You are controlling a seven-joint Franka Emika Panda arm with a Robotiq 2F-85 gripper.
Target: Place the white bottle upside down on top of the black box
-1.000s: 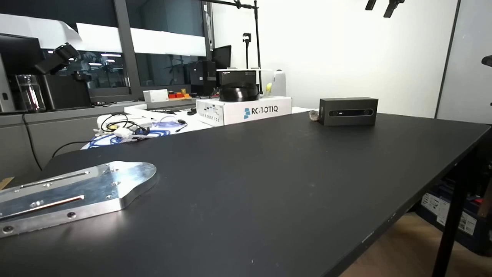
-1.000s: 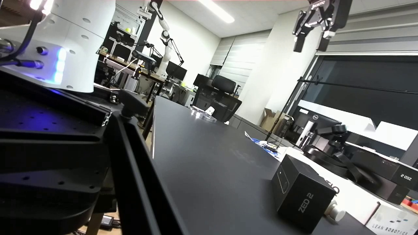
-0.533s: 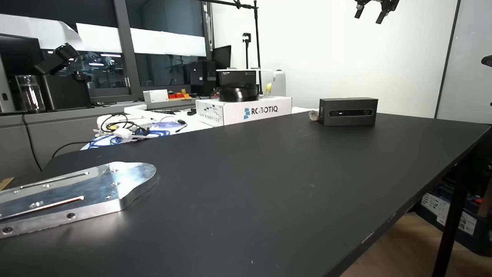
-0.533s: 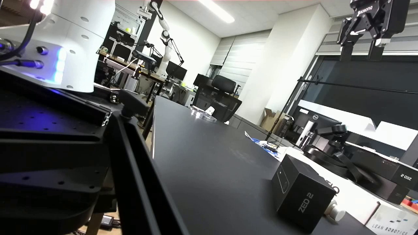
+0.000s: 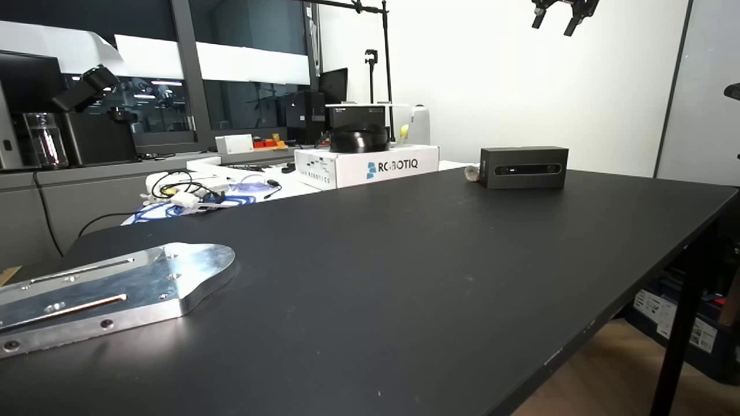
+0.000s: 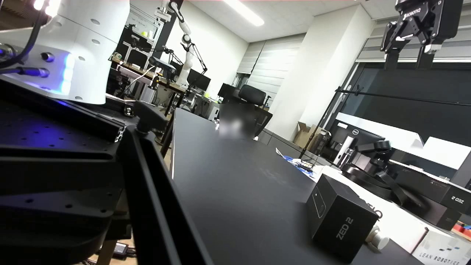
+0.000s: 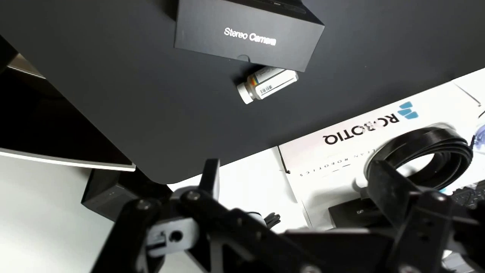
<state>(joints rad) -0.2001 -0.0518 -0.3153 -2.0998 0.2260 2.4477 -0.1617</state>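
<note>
A white wall (image 5: 491, 81) stands behind the dark, flat surface (image 5: 358, 277). On it, the white bottle (image 7: 269, 84) lies on its side, just beside the black box (image 7: 244, 34); I cannot tell if the 2 touch. In both exterior views the jaws hang high in the air, spread wide. The bottle is down below them, well apart. A white box (image 5: 381, 173) with big letters is near the surface's edge.
</note>
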